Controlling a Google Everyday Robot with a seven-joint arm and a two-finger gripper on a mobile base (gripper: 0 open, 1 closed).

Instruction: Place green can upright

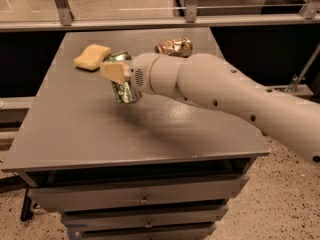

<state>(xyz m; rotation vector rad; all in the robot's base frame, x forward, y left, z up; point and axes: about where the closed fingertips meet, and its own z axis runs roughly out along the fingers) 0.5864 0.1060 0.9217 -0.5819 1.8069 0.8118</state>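
The green can (126, 93), with a green-and-white label and a silver top, is in my gripper (119, 75) over the middle-left of the grey table (150, 139). The can stands nearly upright, leaning slightly, with its lower end at or just above the table top; I cannot tell if it touches. The gripper is shut on the can's upper half, and a beige finger (113, 71) covers part of its side. The pale arm reaches in from the right.
A dented gold-brown can (174, 47) lies on its side at the back of the table, behind the arm. A yellow sponge (92, 57) lies at the back left. A rail with posts (150, 21) runs behind the table. Drawers (145, 199) sit below the front edge.
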